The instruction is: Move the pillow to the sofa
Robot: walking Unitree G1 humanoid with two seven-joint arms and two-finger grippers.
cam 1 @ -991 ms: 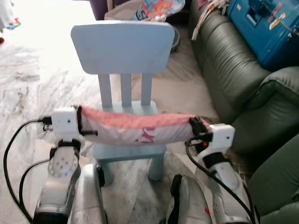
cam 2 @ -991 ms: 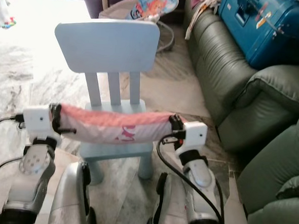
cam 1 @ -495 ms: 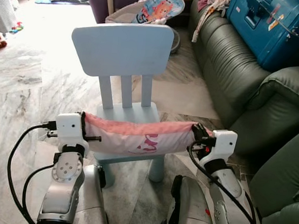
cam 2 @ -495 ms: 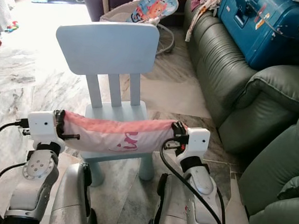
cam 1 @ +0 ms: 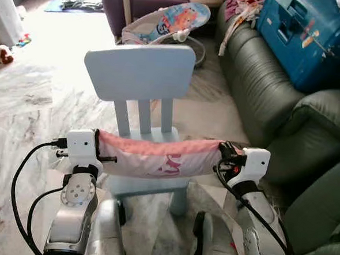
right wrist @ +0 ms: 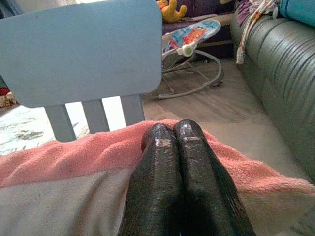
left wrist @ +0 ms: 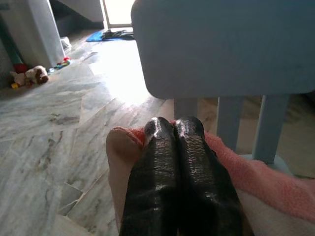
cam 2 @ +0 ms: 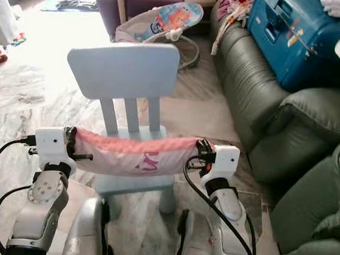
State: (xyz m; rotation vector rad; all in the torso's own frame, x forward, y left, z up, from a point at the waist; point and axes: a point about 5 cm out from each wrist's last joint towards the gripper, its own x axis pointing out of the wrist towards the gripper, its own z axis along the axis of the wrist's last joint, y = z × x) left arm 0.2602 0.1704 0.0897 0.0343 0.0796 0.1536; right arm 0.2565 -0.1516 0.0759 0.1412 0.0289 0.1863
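Observation:
A pink and white pillow (cam 1: 156, 156) hangs stretched between my two grippers, just above the seat of a small light-blue chair (cam 1: 140, 75). My left gripper (cam 1: 99, 149) is shut on the pillow's left end. My right gripper (cam 1: 223, 153) is shut on its right end. In the left wrist view the black fingers (left wrist: 170, 162) press together over pink cloth (left wrist: 256, 182). The right wrist view has the same closed fingers (right wrist: 177, 162) on the pillow (right wrist: 74, 162). The dark green sofa (cam 1: 265, 81) stands to the right.
A blue suitcase (cam 1: 314, 38) and loose clothes (cam 1: 238, 10) lie on the sofa's far part. A baby bouncer (cam 1: 165, 23) stands behind the chair. A second green seat (cam 1: 320, 212) is at the near right. Marble floor (cam 1: 27, 107) spreads to the left, with a toy (cam 1: 1, 55) on it.
The camera has risen and tipped back a little, so the chair sits lower in the picture. The pillow stays held between both grippers at about the same height.

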